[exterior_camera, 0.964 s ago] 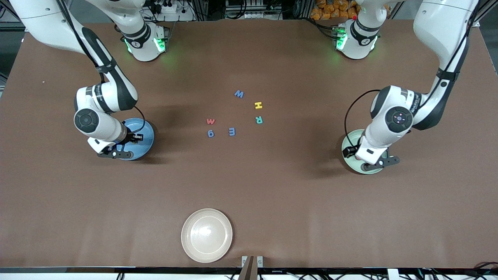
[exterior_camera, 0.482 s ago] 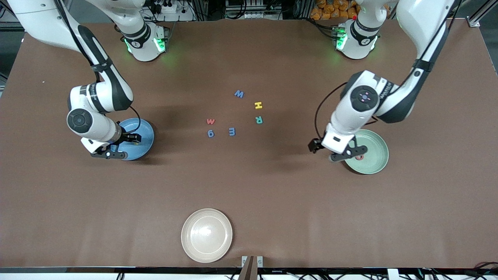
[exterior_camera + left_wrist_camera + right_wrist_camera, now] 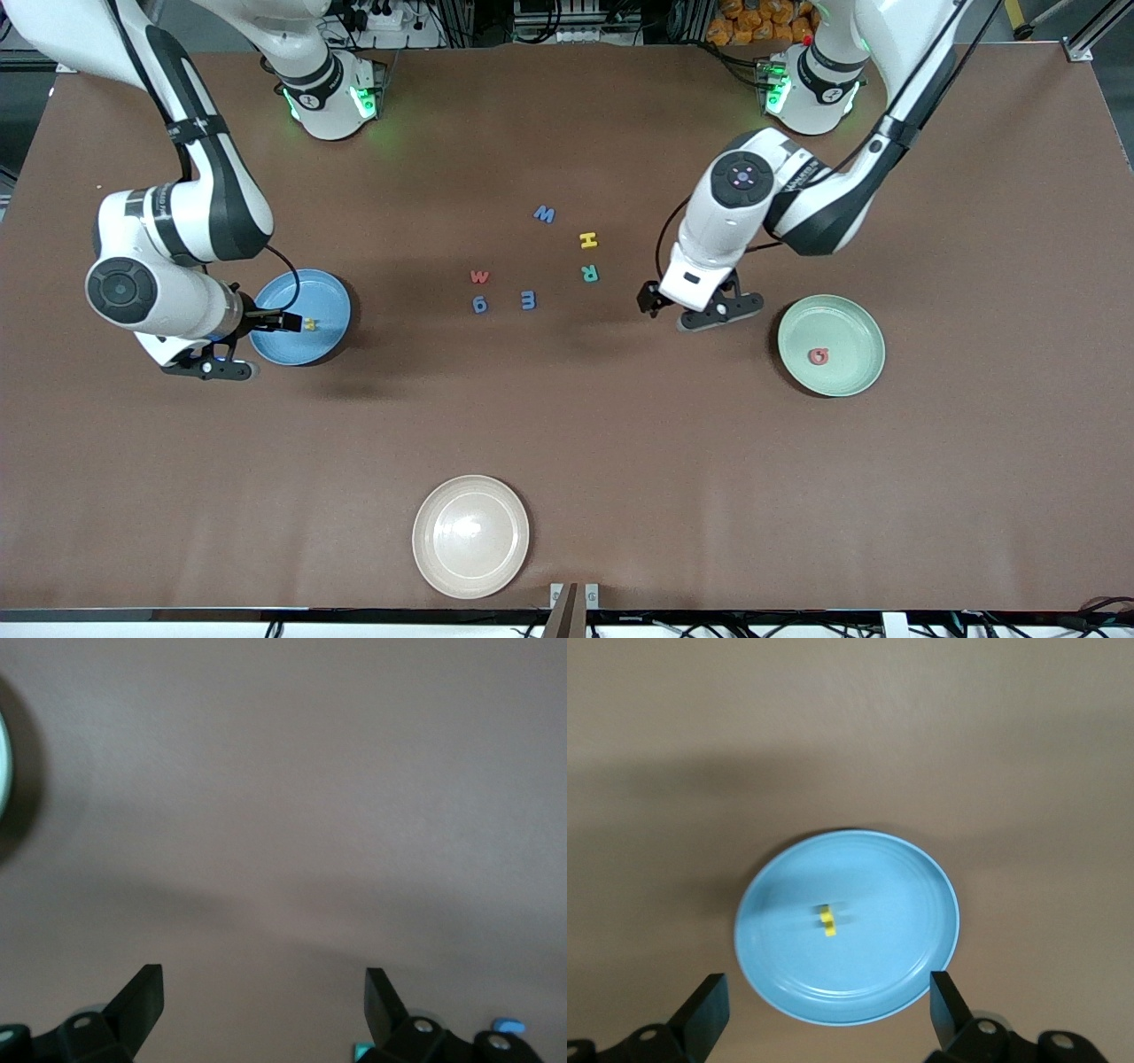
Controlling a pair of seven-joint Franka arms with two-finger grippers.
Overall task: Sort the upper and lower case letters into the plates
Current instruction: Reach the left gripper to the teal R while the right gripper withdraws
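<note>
The right gripper (image 3: 824,1014) hangs above the blue plate (image 3: 330,341), fingers wide apart and holding nothing. A tiny yellow letter (image 3: 309,324) lies in that plate. The left gripper (image 3: 264,1001) is over bare table (image 3: 620,443) between the loose letters and the mint green plate (image 3: 850,377), also wide open and empty. A red-pink letter (image 3: 819,356) sits in the green plate. Six letters (image 3: 529,300) (blue, yellow, teal, red-pink) lie mid-table. A cream plate (image 3: 434,567) sits nearest the front camera

Brown counter (image 3: 620,443): six letters (image 3: 529,300) scattered mid-counter; blue plate (image 3: 323,332) toward right arm's end, mint plate (image 3: 855,372) toward left arm's; cream plate (image 3: 471,536) at near edge.
</note>
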